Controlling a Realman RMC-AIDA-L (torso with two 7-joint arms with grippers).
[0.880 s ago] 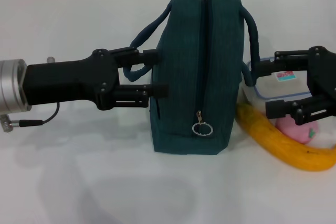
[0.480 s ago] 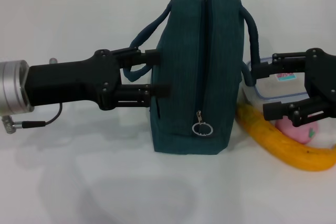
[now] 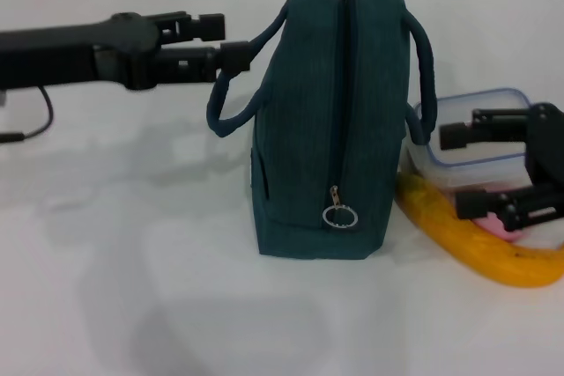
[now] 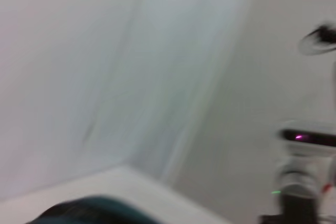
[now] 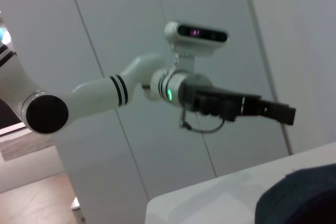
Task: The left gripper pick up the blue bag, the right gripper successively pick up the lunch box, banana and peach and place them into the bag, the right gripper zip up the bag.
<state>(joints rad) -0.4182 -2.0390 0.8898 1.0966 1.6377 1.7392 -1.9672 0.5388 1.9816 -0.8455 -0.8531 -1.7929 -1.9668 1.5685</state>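
1. Banana (image 3: 480, 248). Lies on the white worktop (image 3: 132, 288) toward its right edge, nearest the front of all the goods, its inner end tucked against the foot of the bag. Waiting its turn for packing.

2. Peach (image 3: 498, 228). Only a pink sliver shows, between banana and lunch box, mostly hidden behind my right tool.

3. My right gripper (image 3: 465, 169). Hangs over the lunch box and peach at the right edge, jaws spread wide, holding nothing. I judge it is poised there because the lunch box is first to go in.

4. Lunch box (image 3: 467, 129). Clear, blue-rimmed, sits just behind the banana and beside the bag's right flank, under the near handle loop.

5. Blue bag (image 3: 308, 121). Stands upright on its base near the middle of the worktop, zipper open along its length with the ring pull (image 3: 339, 216) hanging at the front. Both handles droop outward. It is not yet lifted, but it is already unzipped.

6. My left gripper (image 3: 231, 37). Farthest back, reaching in from the left edge, fingertips at the top of the left handle (image 3: 238, 94) where it leaves the bag. The fingers have not closed on that handle. I judge the handle is the intended lifting point.
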